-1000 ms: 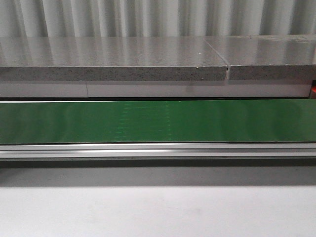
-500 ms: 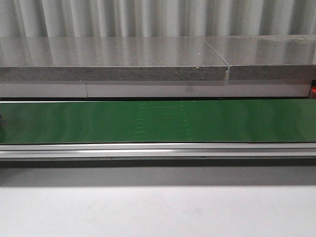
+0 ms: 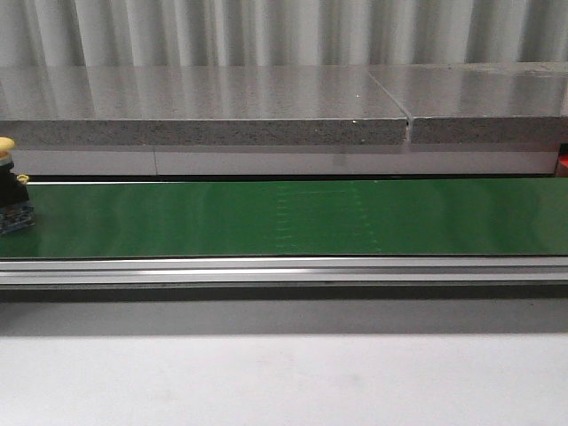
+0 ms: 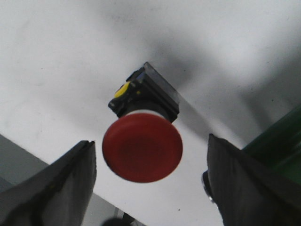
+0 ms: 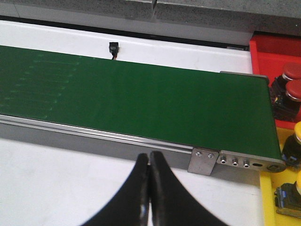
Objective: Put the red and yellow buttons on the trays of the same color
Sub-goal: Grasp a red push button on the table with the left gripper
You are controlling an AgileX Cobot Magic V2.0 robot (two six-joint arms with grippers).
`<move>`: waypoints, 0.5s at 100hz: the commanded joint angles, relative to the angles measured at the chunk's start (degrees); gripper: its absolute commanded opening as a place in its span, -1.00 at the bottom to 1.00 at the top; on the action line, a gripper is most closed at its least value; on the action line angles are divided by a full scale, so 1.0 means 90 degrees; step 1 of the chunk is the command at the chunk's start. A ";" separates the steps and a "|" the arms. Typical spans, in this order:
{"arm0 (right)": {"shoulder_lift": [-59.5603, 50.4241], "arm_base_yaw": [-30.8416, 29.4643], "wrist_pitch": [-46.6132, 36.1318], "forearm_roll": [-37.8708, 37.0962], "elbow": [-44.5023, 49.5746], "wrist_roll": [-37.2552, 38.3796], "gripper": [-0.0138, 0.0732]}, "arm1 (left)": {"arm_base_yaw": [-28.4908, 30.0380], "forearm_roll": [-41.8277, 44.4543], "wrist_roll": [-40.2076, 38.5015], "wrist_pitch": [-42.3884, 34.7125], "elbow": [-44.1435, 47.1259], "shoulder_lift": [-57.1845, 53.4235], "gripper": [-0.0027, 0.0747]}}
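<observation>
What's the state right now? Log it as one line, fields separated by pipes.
left gripper: jaws open around red button | right gripper: jaws shut, empty | yellow button: at left end of conveyor belt

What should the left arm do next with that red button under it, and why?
Probably lower a little and close its fingers on the red button. The left gripper is open with the button's cap centred between the fingers, resting untouched on the white surface. Meanwhile a yellow button is just entering the green belt.

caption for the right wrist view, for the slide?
Right gripper shut in front of the green conveyor belt, with red tray and yellow tray holding sorted buttons at its end.
</observation>
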 commanded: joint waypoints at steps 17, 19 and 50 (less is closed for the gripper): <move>0.0053 0.0002 -0.0416 0.0066 -0.0172 -0.0029 -0.84 | 0.0010 -0.0004 -0.0059 -0.0087 -0.0133 -0.0163 0.04; 0.0053 0.0002 -0.0416 0.0066 -0.0172 -0.0029 -0.84 | 0.0010 -0.0004 -0.0059 -0.0099 -0.0133 -0.0163 -0.01; 0.0053 0.0002 -0.0416 0.0066 -0.0172 -0.0029 -0.84 | 0.0010 -0.0004 -0.0046 -0.0174 -0.0230 -0.0163 -0.44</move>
